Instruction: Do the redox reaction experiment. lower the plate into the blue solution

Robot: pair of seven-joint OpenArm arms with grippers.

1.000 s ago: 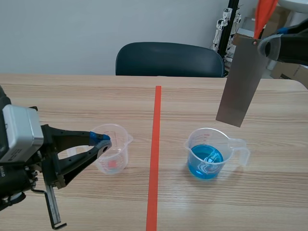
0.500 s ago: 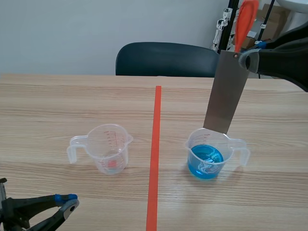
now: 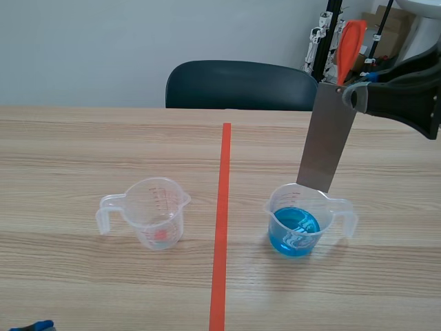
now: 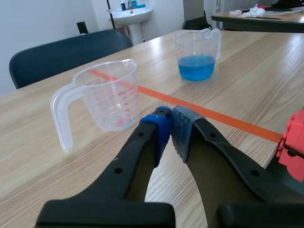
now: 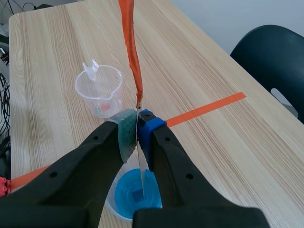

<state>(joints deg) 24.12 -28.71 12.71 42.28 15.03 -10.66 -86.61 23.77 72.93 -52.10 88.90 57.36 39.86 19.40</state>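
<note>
A grey metal plate [image 3: 325, 141] with an orange strip [image 3: 350, 41] at its top hangs upright from my right gripper [image 3: 353, 93], which is shut on its upper edge. Its lower edge is at the far rim of the beaker of blue solution [image 3: 296, 224]. From the right wrist view the plate [image 5: 141, 171] shows edge-on between the pads of my right gripper [image 5: 137, 127], right above the blue solution [image 5: 135, 192]. My left gripper [image 4: 169, 135] is shut on nothing, low at the table's near left. Only a blue pad tip [image 3: 34, 325] shows in the scene view.
An empty clear beaker [image 3: 157, 214] stands left of the orange-red tape line [image 3: 222, 221]; it is just ahead of my left gripper [image 4: 107, 95]. A dark chair [image 3: 241, 84] stands behind the table. A red block [image 4: 294, 147] sits beside my left gripper.
My right arm carried the plate left and down until it hung over the blue beaker. My left arm pulled back from the empty beaker to the table's near left corner.
</note>
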